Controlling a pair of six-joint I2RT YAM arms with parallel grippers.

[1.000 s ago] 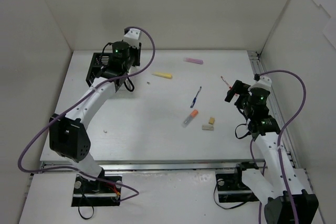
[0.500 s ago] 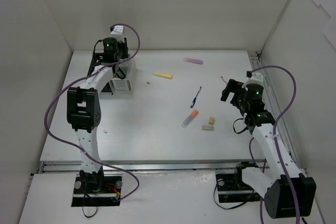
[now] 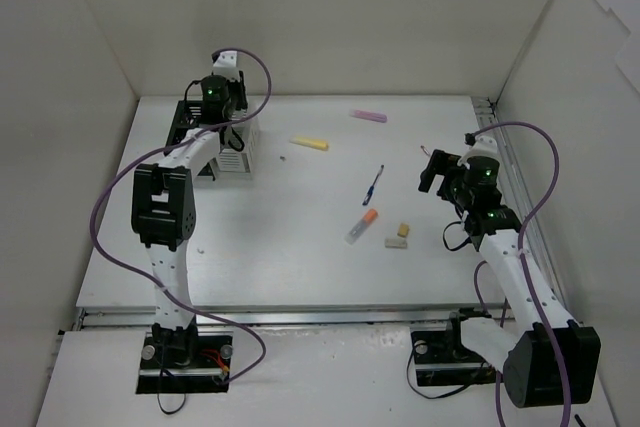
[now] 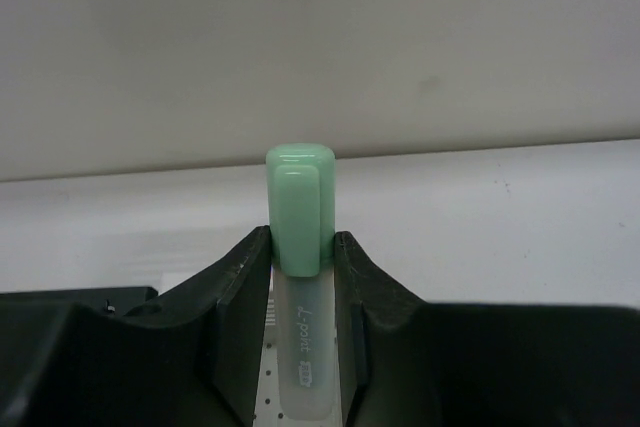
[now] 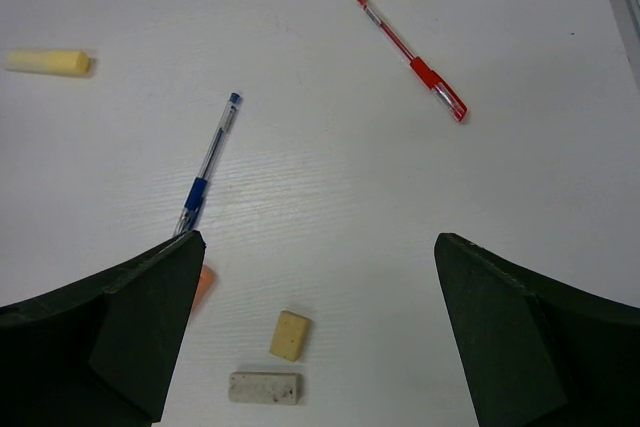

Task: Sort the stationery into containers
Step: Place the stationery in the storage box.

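The left fingers (image 4: 240, 297) are clenched on the green-capped highlighter (image 4: 300, 212), a stubby marker with a pale mint cap and a frosted, see-through barrel bearing small print. It is held cap-outward at the far left of the desk (image 3: 300, 267), close by the black and white containers (image 3: 238, 152). The right fingers (image 5: 140, 327) are spread wide with nothing between them, hovering above the blue pen (image 5: 205, 169), red pen (image 5: 412, 59) and two beige erasers (image 5: 290, 335).

- Robot lab test cell, by the look of it.
- White bench (image 3: 280, 247) boxed in w/ plain white panels (image 3: 350, 17).
- L arm (image 3: 165, 212) + R arm (image 3: 512, 262) bolted at near edge, purple cables (image 3: 95, 222) trailing.
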